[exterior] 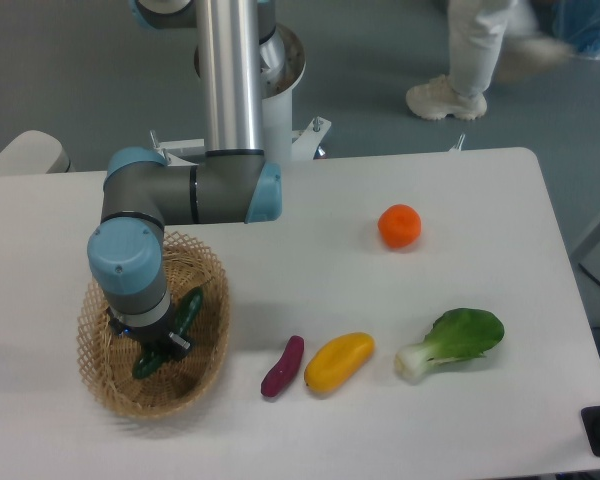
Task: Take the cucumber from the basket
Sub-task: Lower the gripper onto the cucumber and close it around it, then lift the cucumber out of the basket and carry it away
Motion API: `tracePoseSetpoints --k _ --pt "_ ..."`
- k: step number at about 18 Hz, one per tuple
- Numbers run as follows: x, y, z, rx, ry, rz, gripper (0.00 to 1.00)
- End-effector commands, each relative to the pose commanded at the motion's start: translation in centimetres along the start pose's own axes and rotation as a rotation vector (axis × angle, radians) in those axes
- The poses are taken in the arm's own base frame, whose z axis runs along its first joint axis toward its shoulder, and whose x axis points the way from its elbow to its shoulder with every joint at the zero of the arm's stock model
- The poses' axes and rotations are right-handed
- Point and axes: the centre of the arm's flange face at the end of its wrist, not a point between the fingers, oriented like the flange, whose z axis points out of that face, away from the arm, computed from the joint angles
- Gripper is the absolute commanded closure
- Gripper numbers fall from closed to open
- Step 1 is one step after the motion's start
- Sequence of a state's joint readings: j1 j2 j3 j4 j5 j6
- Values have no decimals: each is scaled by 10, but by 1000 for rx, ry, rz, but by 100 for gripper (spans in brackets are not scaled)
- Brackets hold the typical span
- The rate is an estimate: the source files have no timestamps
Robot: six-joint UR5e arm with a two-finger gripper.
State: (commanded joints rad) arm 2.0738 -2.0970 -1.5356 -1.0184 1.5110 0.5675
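The tan wicker basket (212, 290) sits at the table's front left. The dark green cucumber (188, 309) lies slanted inside it, upper end toward the basket's right rim and lower end (144, 365) near the basket floor. My gripper (158, 342) points straight down into the basket over the cucumber's middle. Its dark fingers (176, 343) sit tight against the cucumber and look shut on it. The blue wrist hides most of the fingers and the cucumber's middle.
A purple eggplant-like piece (283, 366) and a yellow vegetable (339, 361) lie right of the basket, with a bok choy (454, 342) further right. An orange (400, 226) sits toward the back. A person's legs pass behind the table.
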Motion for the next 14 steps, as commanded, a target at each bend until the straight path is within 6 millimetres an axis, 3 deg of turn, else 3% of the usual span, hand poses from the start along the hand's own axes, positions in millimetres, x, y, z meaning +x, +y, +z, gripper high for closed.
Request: tracePoseSetpoints --k 7,13,14 --pt "-68 8 -38 52 -17 -56 79" --pt "-121 31 -47 59 -40 -6 79" --pt "-137 39 -46 56 -45 13 79"
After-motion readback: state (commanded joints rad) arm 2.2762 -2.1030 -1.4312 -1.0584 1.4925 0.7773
